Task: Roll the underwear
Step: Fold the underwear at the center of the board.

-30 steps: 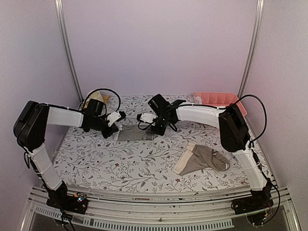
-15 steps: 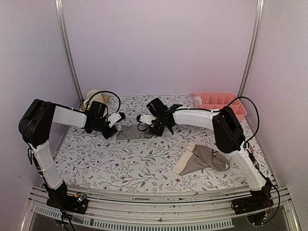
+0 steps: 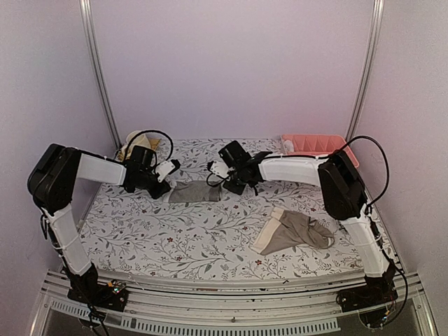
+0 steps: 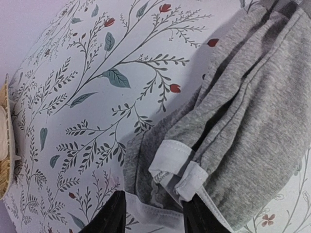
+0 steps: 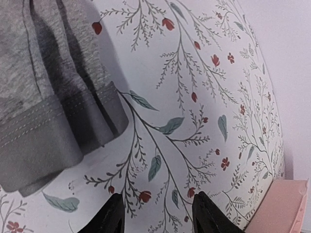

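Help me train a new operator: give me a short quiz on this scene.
1. True or false: the taupe underwear lies between the left claw and the right claw.
2. Where is the pink tray? A far right corner; B near left corner; C table centre.
3. What does the right claw hold?
Key: 1 false, the grey underwear lies there. 2 A. 3 nothing; it stands open over the flowered table cover.

Grey briefs folded flat (white edging at one end), centre rear; taupe briefs crumpled, front right.
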You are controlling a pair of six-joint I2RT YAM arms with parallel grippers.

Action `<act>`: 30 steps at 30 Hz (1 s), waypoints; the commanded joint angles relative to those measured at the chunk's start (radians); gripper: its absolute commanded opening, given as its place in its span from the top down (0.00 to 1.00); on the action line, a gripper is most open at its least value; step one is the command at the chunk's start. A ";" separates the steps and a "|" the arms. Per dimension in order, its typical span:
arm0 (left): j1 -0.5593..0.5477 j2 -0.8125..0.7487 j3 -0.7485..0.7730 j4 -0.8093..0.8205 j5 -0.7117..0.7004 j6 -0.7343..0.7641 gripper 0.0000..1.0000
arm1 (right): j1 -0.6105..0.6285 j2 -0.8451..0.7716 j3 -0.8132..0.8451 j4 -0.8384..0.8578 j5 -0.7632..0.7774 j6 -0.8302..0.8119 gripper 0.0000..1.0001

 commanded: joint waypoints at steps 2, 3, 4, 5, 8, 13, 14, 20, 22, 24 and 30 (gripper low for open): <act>0.018 0.000 0.032 0.033 -0.044 -0.026 0.55 | -0.004 -0.247 -0.114 0.086 -0.053 0.031 0.58; 0.019 -0.003 0.035 0.035 -0.049 -0.028 0.55 | -0.005 -0.279 -0.144 0.100 -0.113 0.029 0.60; 0.022 -0.006 0.040 0.034 -0.053 -0.029 0.55 | -0.003 -0.310 -0.178 0.120 -0.175 0.027 0.63; 0.024 -0.007 0.044 0.033 -0.057 -0.032 0.53 | 0.000 -0.331 -0.202 0.134 -0.237 0.026 0.64; 0.030 -0.011 0.053 0.032 -0.066 -0.041 0.50 | 0.016 -0.332 -0.212 0.136 -0.353 0.013 0.71; 0.038 -0.017 0.058 0.025 -0.061 -0.055 0.39 | 0.041 -0.191 -0.078 0.074 -0.372 -0.018 0.82; 0.040 -0.016 0.060 0.023 -0.061 -0.055 0.39 | 0.040 -0.162 -0.052 0.070 -0.372 -0.020 0.86; 0.048 0.024 0.085 0.020 -0.070 -0.058 0.38 | 0.040 -0.042 0.022 0.071 -0.415 -0.030 0.96; 0.049 0.039 0.096 0.018 -0.071 -0.059 0.38 | 0.040 -0.025 0.029 0.074 -0.419 -0.035 0.96; 0.049 0.048 0.104 0.017 -0.068 -0.061 0.38 | 0.040 -0.010 0.032 0.082 -0.410 -0.038 0.96; 0.051 0.070 0.122 0.003 -0.059 -0.063 0.38 | 0.034 0.033 0.057 0.109 -0.381 -0.032 0.96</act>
